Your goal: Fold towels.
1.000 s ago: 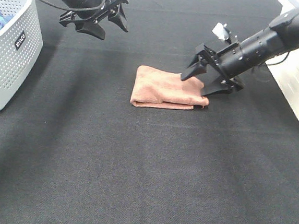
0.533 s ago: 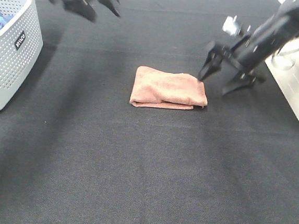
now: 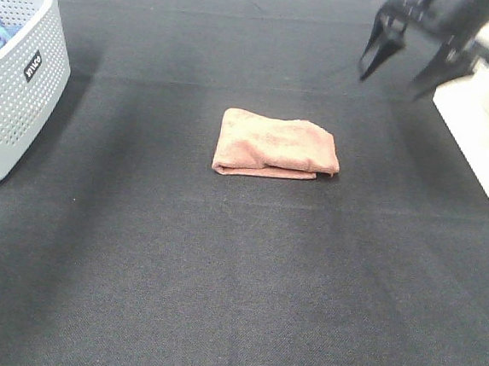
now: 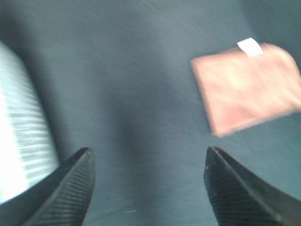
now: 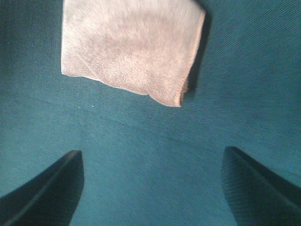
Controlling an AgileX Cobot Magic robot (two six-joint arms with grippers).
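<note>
A folded pink-brown towel [image 3: 275,145] lies flat in the middle of the black table [image 3: 219,275]. It also shows in the left wrist view [image 4: 247,89], with a white label at one corner, and in the right wrist view [image 5: 131,47]. My right gripper [image 3: 413,68] is open and empty, raised at the back right, well clear of the towel. Its two fingers spread wide in the right wrist view [image 5: 150,188]. My left gripper [image 4: 148,188] is open and empty; it is out of the exterior high view.
A grey perforated laundry basket [image 3: 22,86] stands at the left edge, with something blue inside; it also appears in the left wrist view [image 4: 21,141]. A white bin [image 3: 488,136] stands at the right edge.
The right gripper moved away from the towel's right end and rose back to the far right. The left gripper moved up and out of the exterior high view. The towel stayed put.
</note>
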